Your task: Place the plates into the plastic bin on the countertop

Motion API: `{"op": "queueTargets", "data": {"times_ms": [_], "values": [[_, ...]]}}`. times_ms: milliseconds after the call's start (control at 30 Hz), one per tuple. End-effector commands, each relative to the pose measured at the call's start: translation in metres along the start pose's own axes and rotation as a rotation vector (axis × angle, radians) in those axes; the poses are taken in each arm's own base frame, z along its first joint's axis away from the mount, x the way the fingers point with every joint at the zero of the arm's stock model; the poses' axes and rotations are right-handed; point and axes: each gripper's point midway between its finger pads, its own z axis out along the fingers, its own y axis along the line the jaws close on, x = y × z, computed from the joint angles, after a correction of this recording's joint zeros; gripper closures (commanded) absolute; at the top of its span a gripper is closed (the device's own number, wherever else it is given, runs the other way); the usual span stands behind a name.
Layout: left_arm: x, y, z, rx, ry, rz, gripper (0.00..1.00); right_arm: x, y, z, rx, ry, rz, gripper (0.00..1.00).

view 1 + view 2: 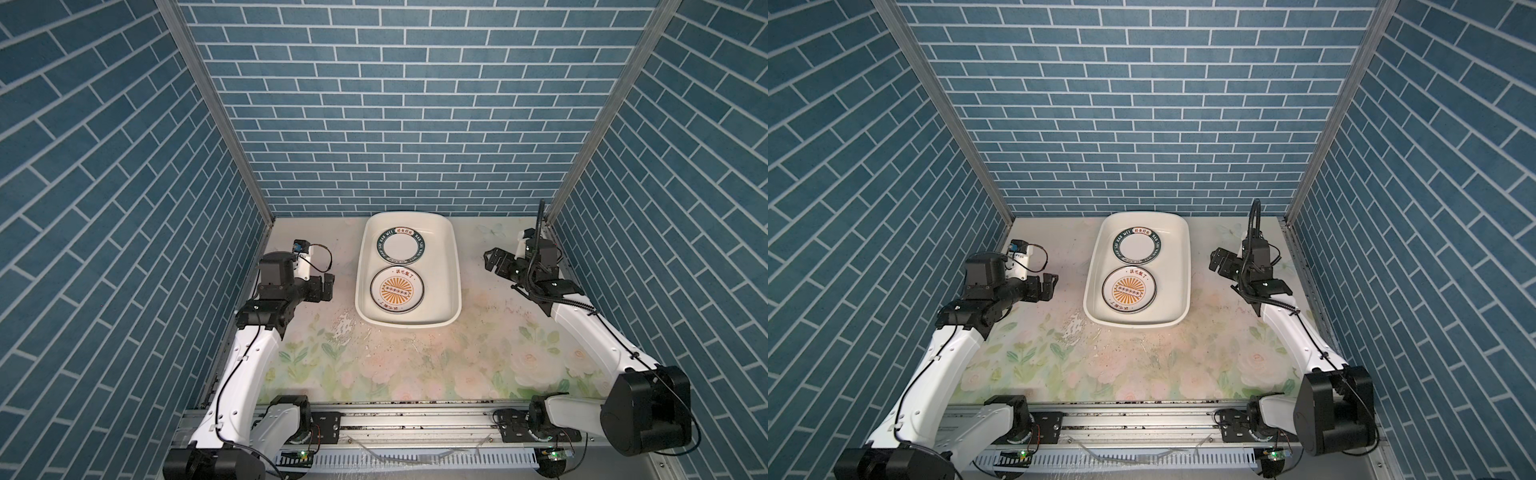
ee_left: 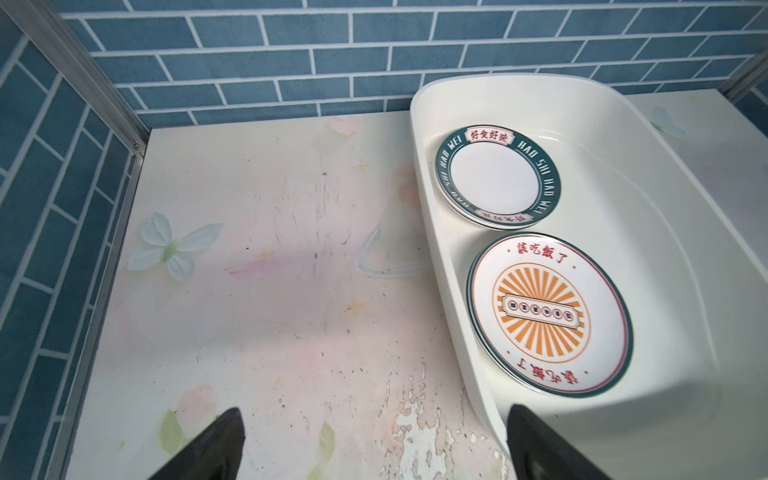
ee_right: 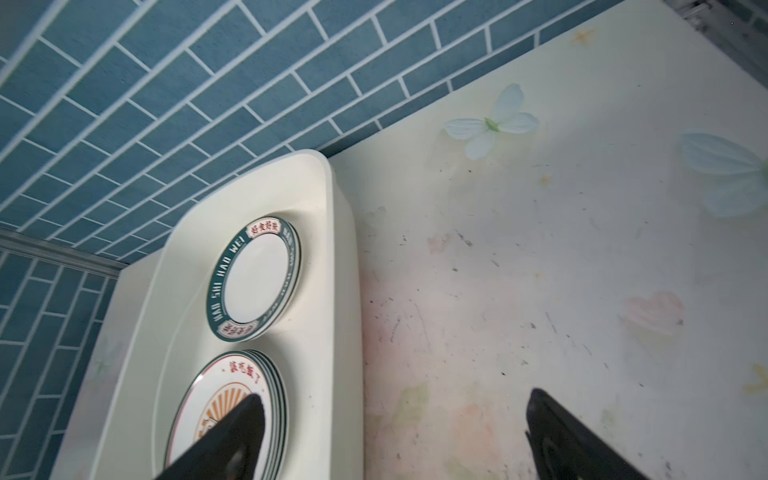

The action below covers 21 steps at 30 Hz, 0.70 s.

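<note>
Sitting in two stacks inside the cream plastic bin (image 1: 442, 266) at upper centre of both top views: green-lettered plate (image 1: 396, 246) topping the upper stack, sunburst plate (image 1: 396, 289) the lower. Resting on the floral countertop (image 1: 415, 365). Flanking it left and right, well apart: left gripper (image 1: 328, 286) and right gripper (image 1: 491, 261), both spread wide, holding nothing.

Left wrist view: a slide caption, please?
Green-rimmed plate and sunburst plate lie side by side in the bin; open left gripper outside it.
</note>
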Motion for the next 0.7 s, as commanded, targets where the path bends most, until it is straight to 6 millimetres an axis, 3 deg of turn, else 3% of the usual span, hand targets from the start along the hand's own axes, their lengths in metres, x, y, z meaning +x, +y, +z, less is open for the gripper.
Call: {"op": "queueTargets", "data": {"times_ms": [0,200,367,500,667], "values": [[-0.004,0.021,0.011,-0.104,-0.092,-0.033,0.00,-0.022,-0.023,-0.015,0.080,-0.157,-0.081,0.01],[0.027,0.040,0.039,-0.134,-0.137,-0.079,0.00,-0.012,-0.080,-0.030,0.280,-0.257,-0.093,0.02],[0.043,0.037,0.066,-0.085,-0.195,0.013,0.00,0.007,-0.099,-0.033,0.325,-0.277,-0.199,0.02],[0.057,0.046,0.087,-0.090,-0.232,0.049,0.00,0.018,-0.106,-0.036,0.337,-0.288,-0.278,0.03],[0.047,0.057,0.089,-0.087,-0.337,-0.040,0.01,0.024,-0.116,-0.043,0.363,-0.366,-0.338,0.01]]}}
